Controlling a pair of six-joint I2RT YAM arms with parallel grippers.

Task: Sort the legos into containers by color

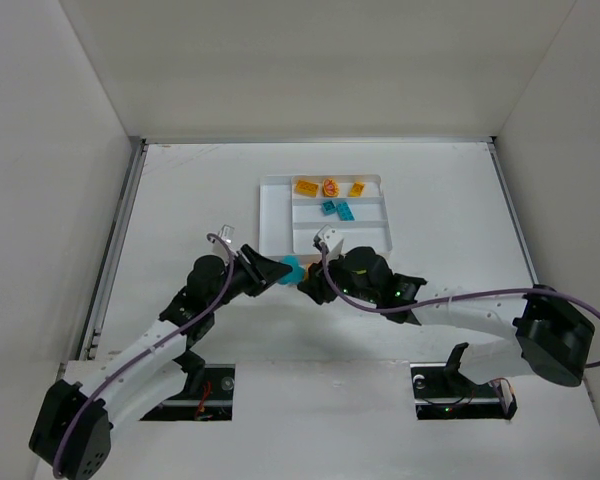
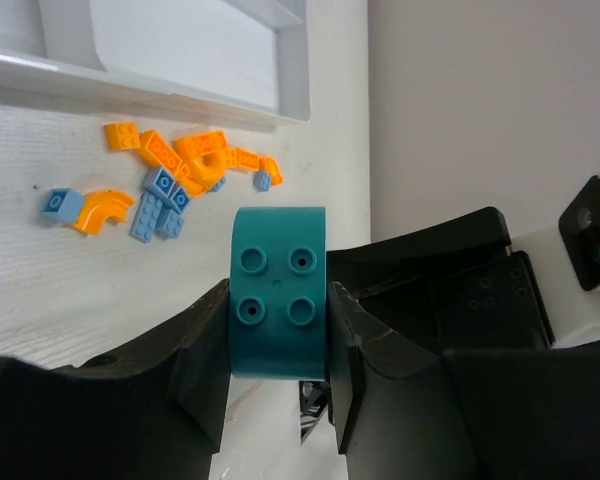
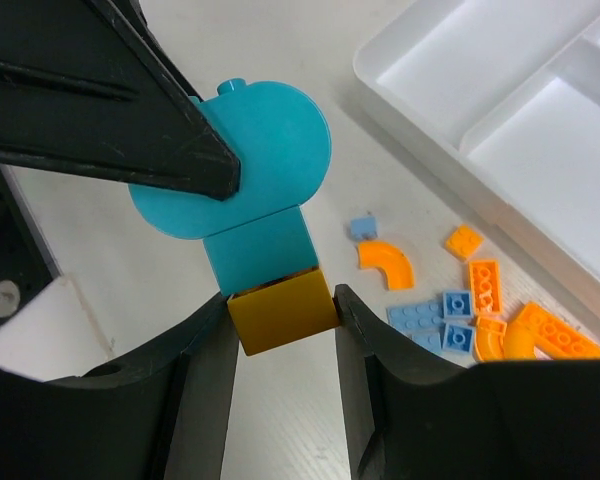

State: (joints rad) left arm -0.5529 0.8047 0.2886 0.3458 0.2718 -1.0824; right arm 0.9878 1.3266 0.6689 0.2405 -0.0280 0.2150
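Note:
My left gripper (image 1: 283, 270) (image 2: 277, 305) is shut on a teal lego (image 2: 277, 290) with a rounded end. My right gripper (image 1: 306, 282) (image 3: 282, 300) is shut on a yellow-orange lego (image 3: 280, 315) whose top meets the teal lego (image 3: 250, 190). Both are held above the table, just in front of the white tray (image 1: 276, 215). A loose pile of orange and light blue legos (image 2: 170, 180) (image 3: 465, 305) lies on the table below; the arms hide it in the top view. The tray holds three orange pieces (image 1: 330, 187) in its far section and two teal ones (image 1: 337, 209) in the middle section.
The tray's near edge (image 2: 180, 85) (image 3: 430, 120) lies right behind the loose pile. White walls enclose the table on the left, right and back. The left gripper's black finger (image 3: 110, 120) fills the upper left of the right wrist view.

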